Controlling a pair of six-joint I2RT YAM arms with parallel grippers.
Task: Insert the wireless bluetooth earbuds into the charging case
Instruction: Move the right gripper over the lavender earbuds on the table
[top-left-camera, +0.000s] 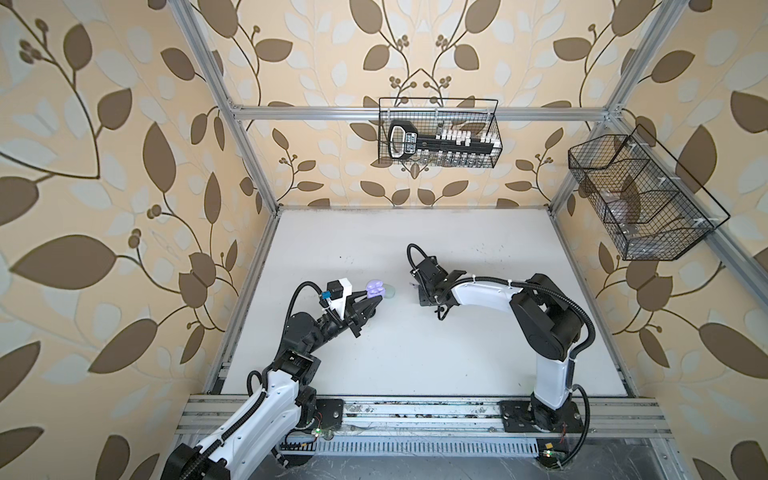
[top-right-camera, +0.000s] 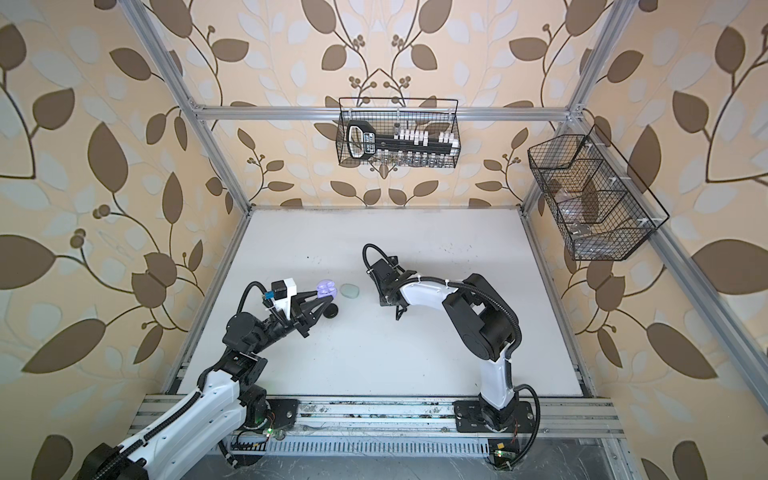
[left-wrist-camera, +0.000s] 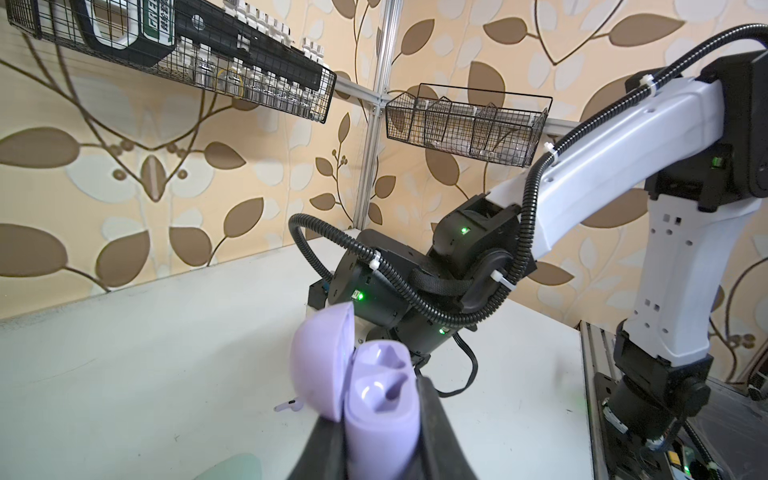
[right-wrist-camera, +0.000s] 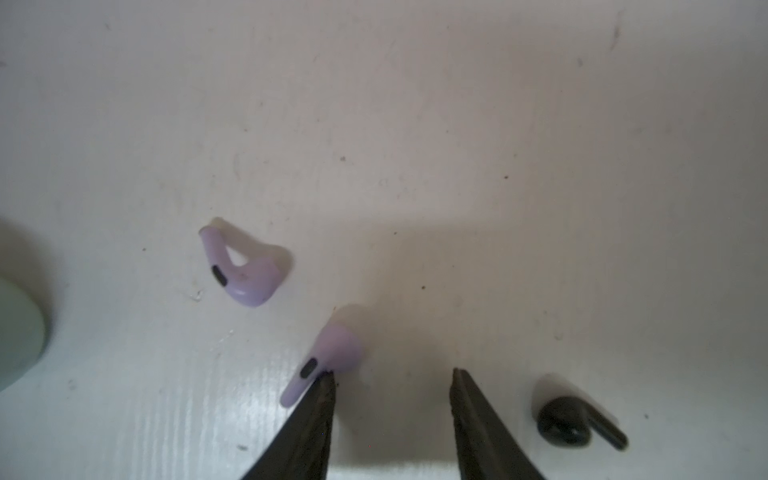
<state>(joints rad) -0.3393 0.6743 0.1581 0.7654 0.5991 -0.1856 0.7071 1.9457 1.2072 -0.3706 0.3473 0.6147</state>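
Earbuds lie loose on the white surface (right-wrist-camera: 498, 124) near its middle, under the right end effector (right-wrist-camera: 392, 374), which points down at them. Its jaws stand partly apart with nothing between them. One fingertip (right-wrist-camera: 328, 386) touches the stem of a lilac earbud (right-wrist-camera: 334, 347), which lies outside the gap. A second lilac earbud (right-wrist-camera: 249, 276) rests near it, apart from it. A black earbud (right-wrist-camera: 569, 424) lies just beyond the opposite fingertip, not touching it.

To the left of these, a mint case (top-right-camera: 350, 289) lies flat on the surface. Just left of that, the left end effector (left-wrist-camera: 376, 415) is clamped on a lilac case (left-wrist-camera: 361, 374). The lilac case is held upright with its lid swung open, and both of its hollows show empty. In both top views the lilac case sits just beside the mint case. The lilac case hangs well above the surface.

A wire basket (top-left-camera: 436, 99) hangs on the far wall, well away from the cases.
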